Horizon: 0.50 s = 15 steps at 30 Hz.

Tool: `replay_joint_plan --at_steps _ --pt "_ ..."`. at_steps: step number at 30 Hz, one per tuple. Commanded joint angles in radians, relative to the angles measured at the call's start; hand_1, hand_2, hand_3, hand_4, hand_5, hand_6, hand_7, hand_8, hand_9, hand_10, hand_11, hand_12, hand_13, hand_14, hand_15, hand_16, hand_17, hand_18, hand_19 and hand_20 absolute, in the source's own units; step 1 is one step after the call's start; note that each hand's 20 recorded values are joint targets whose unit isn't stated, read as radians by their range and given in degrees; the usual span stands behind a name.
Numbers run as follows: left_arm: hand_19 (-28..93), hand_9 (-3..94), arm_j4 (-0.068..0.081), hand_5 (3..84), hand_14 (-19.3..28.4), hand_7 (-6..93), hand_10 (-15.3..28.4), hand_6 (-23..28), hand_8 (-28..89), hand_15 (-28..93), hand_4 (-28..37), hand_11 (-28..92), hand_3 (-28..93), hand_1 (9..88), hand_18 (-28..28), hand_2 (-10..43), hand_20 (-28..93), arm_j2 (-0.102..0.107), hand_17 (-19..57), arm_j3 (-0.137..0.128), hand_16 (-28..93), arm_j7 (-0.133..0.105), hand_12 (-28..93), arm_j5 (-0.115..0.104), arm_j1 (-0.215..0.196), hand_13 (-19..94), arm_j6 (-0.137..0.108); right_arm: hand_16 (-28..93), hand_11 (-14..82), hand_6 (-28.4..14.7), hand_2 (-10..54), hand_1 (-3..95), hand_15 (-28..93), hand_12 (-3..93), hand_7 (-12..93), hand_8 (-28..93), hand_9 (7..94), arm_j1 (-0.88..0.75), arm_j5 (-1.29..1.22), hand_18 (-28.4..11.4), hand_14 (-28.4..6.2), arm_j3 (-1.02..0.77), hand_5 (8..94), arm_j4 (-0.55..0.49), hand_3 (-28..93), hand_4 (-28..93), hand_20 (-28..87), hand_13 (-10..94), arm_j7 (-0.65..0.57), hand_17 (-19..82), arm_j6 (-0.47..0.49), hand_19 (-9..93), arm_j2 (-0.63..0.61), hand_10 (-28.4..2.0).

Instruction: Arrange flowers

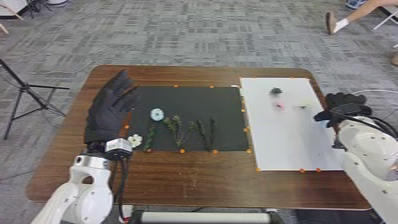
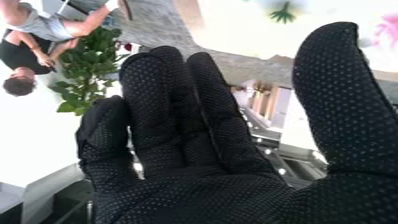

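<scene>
In the head view my left hand (image 1: 109, 111) stands open over the table's left side, fingers pointing away from me, beside the black mat (image 1: 200, 95). On that mat lie a pale blue flower (image 1: 157, 114), a white flower (image 1: 135, 140) at its left edge and several green stems (image 1: 178, 131). My right hand (image 1: 345, 107) is at the table's right edge, beside the white sheet (image 1: 293, 135). The sheet bears a dark green flower (image 1: 276, 91), a pink flower (image 1: 280, 105) and a whitish one (image 1: 302, 106). In the right wrist view my right hand (image 2: 191, 150) is open and empty.
The brown wooden table (image 1: 178, 185) extends in front of the mat and sheet. Small orange markers (image 1: 182, 151) line their edges. A black tripod (image 1: 31, 95) stands on the floor left of the table. A grey-white roller-like bar (image 1: 204, 218) lies at the near edge.
</scene>
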<state>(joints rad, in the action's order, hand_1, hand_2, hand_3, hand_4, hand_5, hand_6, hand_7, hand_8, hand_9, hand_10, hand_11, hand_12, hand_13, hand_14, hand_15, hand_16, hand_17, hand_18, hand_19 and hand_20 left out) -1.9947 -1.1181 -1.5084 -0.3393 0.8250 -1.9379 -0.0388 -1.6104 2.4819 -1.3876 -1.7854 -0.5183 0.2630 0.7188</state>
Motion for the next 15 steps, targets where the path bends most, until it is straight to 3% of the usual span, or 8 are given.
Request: replay_joint_plan --at_steps 1,15 --pt "45 26.7 -0.004 28.3 14.7 19.6 11.5 1.7 -10 19 -27.4 14 68 24.3 21.5 -1.6 6 -0.001 -11.3 0.003 5 -0.004 17 0.0 -0.006 23 -0.004 26 40.3 -5.3 -9.5 27.2 77 26.6 35 -14 47.8 -0.044 0.049 -21.0 -12.5 -0.02 44.4 0.041 79 -28 55 48 0.014 24 -0.007 86 -0.003 -14.1" --pt "45 26.7 -0.012 28.3 14.7 19.6 11.5 1.7 -10 19 -27.5 14 68 24.4 21.5 -1.5 6 0.003 -11.2 -0.009 5 -0.012 17 -0.002 -0.025 23 -0.01 28 43.1 -3.5 -9.5 29.8 75 26.9 38 -15 53.1 -0.033 0.111 -20.4 -10.8 0.03 47.9 0.1 82 -28 54 52 0.021 26 -0.081 87 0.016 -13.2"
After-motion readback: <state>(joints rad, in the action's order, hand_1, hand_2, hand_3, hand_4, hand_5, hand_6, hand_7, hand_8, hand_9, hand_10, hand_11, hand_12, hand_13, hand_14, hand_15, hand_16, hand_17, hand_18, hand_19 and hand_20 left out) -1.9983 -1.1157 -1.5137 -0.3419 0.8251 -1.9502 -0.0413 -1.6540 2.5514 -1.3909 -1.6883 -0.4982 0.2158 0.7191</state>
